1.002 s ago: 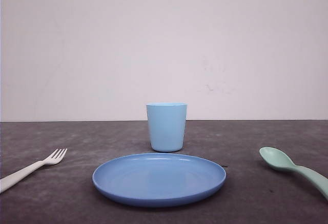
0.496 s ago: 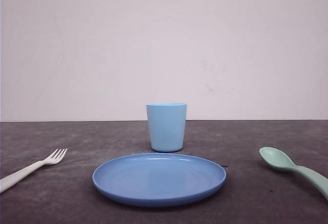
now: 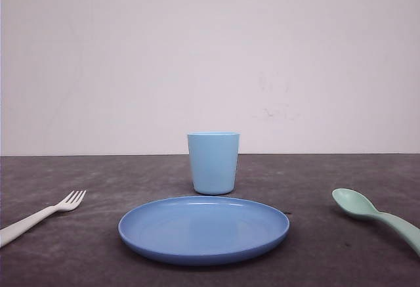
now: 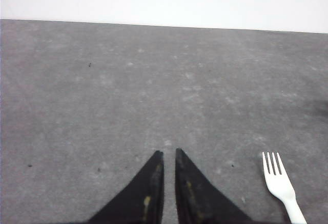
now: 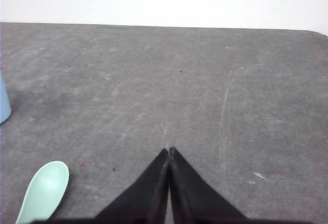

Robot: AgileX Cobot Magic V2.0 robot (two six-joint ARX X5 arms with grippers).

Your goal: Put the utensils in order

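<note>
while both tools (image 4: 169, 155) (image 5: 169, 151) sit closed and empty, white fork (image 3: 41, 216), mint spoon (image 3: 374, 216) lie flat.

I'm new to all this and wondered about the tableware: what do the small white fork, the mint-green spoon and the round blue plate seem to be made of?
All three look like plastic, though looks alone cannot prove it.
The small white four-tined fork: opaque, one flat colour, matte.
The pale mint-green spoon with an oval bowl: same even colour, soft satin sheen, thick rounded edges.
The round blue plate: smooth, with faint glossy highlights near the rim.
</note>
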